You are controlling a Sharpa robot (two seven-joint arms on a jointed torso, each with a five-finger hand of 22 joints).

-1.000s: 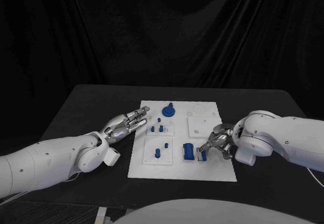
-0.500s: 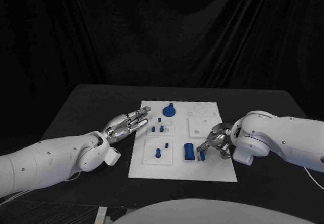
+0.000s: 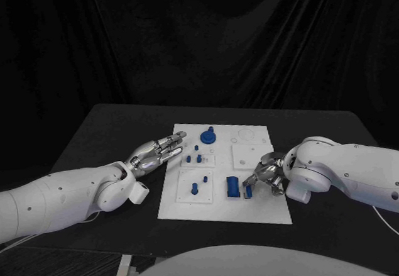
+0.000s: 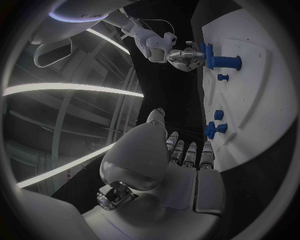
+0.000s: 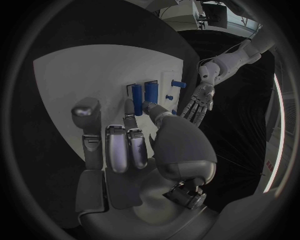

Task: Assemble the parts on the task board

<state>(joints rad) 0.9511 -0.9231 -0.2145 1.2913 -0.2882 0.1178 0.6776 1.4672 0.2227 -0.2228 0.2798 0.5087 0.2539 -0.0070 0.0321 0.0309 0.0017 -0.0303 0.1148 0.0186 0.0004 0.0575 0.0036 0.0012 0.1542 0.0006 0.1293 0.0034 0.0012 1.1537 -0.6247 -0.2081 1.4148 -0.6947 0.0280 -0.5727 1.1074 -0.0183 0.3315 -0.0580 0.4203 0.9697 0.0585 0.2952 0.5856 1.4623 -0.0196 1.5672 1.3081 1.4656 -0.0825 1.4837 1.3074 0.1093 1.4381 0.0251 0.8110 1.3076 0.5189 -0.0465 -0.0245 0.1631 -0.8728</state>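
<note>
The white task board (image 3: 258,207) lies in the middle of the black table. My right hand (image 3: 267,176) rests on its right part, and its fingertips pinch a small blue part (image 3: 249,190) beside a taller blue block (image 3: 231,186). The right wrist view shows that hand (image 5: 125,150) with its thumb and fingers up against two blue pieces (image 5: 150,91). My left hand (image 3: 155,152) hovers at the board's left edge with its fingers stretched out and apart, holding nothing. The left wrist view shows the right hand (image 4: 184,55) bunched against the blue part (image 4: 207,54).
A blue round knob (image 3: 207,136) stands at the board's far side. Small blue pegs (image 3: 195,157) sit near the left hand, and a blue peg (image 3: 194,188) stands in the near left square. Bare black table (image 3: 99,131) surrounds the board.
My right hand has shifted slightly towards the board's middle while staying at the small blue part. The left hand has not moved.
</note>
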